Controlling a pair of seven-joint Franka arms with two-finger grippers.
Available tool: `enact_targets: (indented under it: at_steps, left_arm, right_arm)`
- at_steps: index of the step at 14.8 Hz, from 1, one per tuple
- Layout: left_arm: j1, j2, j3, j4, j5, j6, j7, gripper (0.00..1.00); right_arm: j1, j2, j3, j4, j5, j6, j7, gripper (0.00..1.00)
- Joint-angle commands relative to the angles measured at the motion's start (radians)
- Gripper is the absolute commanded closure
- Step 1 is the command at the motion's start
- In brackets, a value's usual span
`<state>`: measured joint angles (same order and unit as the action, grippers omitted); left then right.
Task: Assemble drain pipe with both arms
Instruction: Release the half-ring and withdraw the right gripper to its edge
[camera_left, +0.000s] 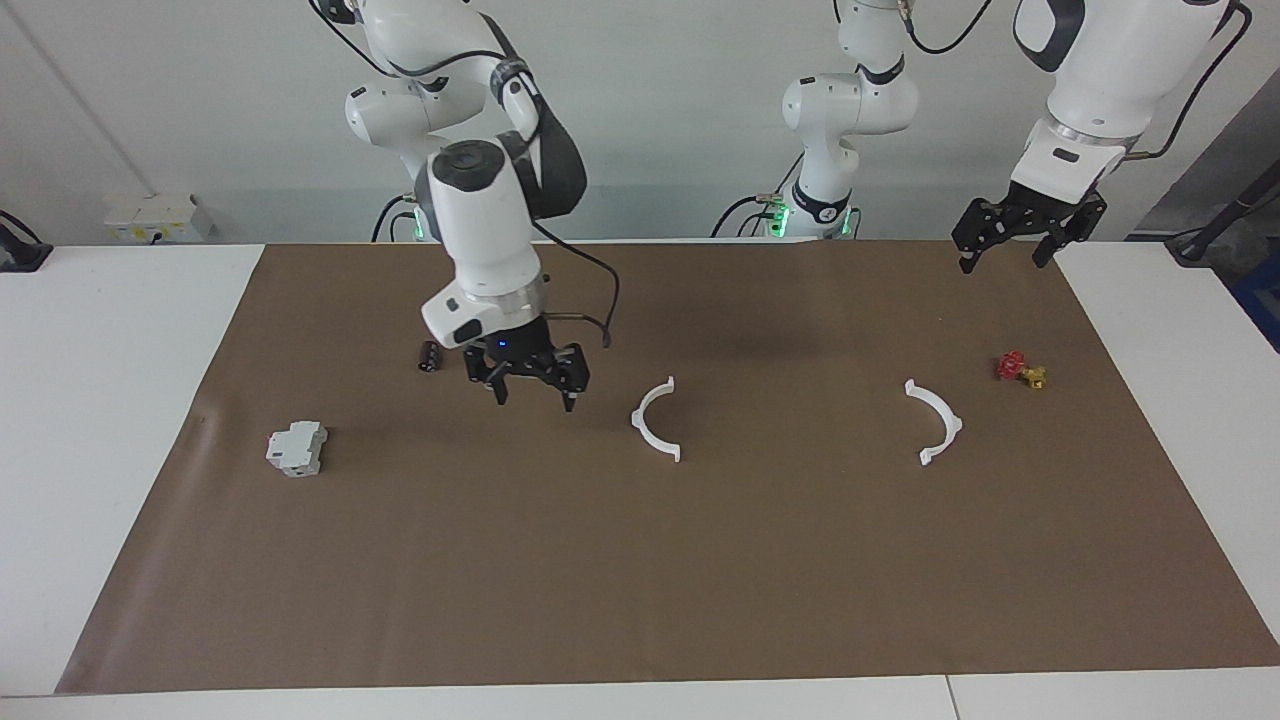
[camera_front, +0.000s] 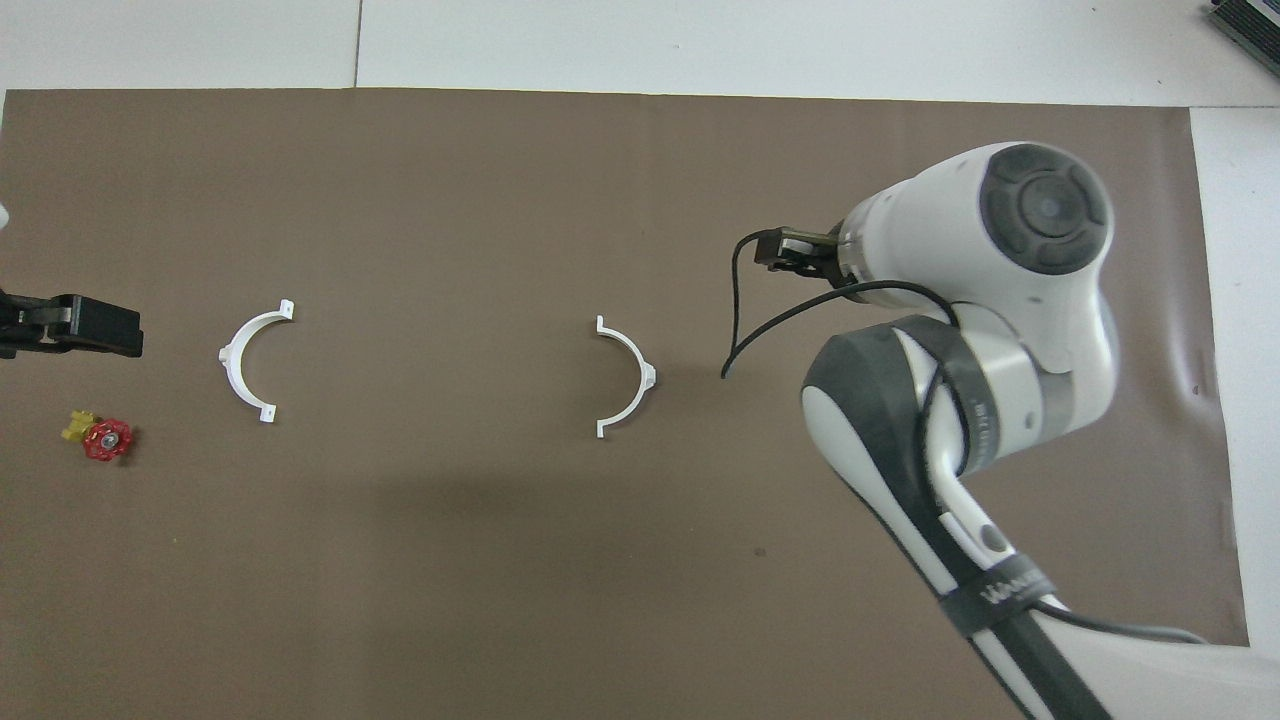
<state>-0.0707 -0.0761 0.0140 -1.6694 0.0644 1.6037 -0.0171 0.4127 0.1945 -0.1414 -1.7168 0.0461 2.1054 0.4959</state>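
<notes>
Right hand (camera_left: 535, 394) hangs low, fingers spread; left hand (camera_left: 1010, 250) hangs high, fingers spread.

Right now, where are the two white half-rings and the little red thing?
Half-ring by right arm (camera_left: 655, 420): facing view, mid-curve.
Half-ring by left arm (camera_left: 937, 420): facing view, mid-curve.
Red thing (camera_left: 1012, 365): facing view, its red wheel.

Robot lab; two arms (camera_left: 480, 200); papered table (camera_left: 700, 560)

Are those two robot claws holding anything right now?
No. The right tool hangs open over the mat, the left tool open too; both white half rings lie untouched.
</notes>
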Motion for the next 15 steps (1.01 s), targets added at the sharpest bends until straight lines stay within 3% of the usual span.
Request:
enact_targets:
  at_steps: [1, 9, 15]
  left_arm:
    - [0.012, -0.030, -0.006, -0.036, -0.017, 0.019, 0.011, 0.00]
    - [0.011, -0.030, -0.008, -0.036, -0.017, 0.018, 0.009, 0.00]
    - [0.009, -0.030, -0.006, -0.036, -0.017, 0.019, 0.009, 0.00]
  right_arm:
    - [-0.106, -0.078, 0.016, -0.023, -0.014, -0.068, -0.092, 0.00]
    - [-0.304, -0.167, 0.014, 0.020, -0.015, -0.324, -0.313, 0.00]
    - [-0.338, -0.211, 0.013, 0.068, -0.037, -0.525, -0.509, 0.00]
